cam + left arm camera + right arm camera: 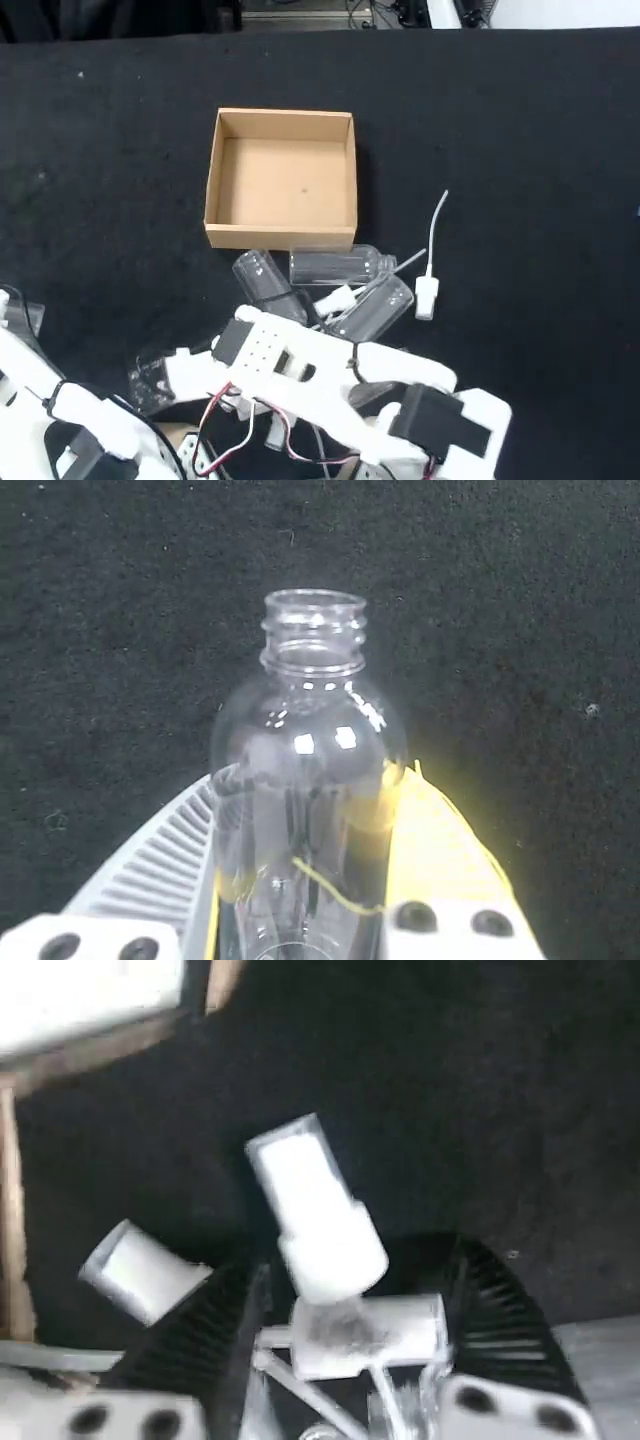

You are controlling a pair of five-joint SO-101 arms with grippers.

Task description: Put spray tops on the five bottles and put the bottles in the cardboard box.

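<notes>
Over the black counter (520,130), the left gripper (312,790) is clenching a clear uncapped bottle (312,660), while the right gripper (355,1280) is reaching for a white spray top (365,1335). Three more bottles (335,265) are lying just in front of the cardboard box (280,236), a loose spray top (427,292) lying beside them.

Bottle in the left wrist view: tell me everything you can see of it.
The bottle is clear, glossy plastic by the look, empty, with a rounded shoulder and a short threaded neck above a collar ring. Its mouth is open and uncapped. It sits between the left gripper's jaws, one white and ribbed, one yellow-faced, both pressed against its body, neck pointing away from the wrist. Black table covering lies behind it.
</notes>
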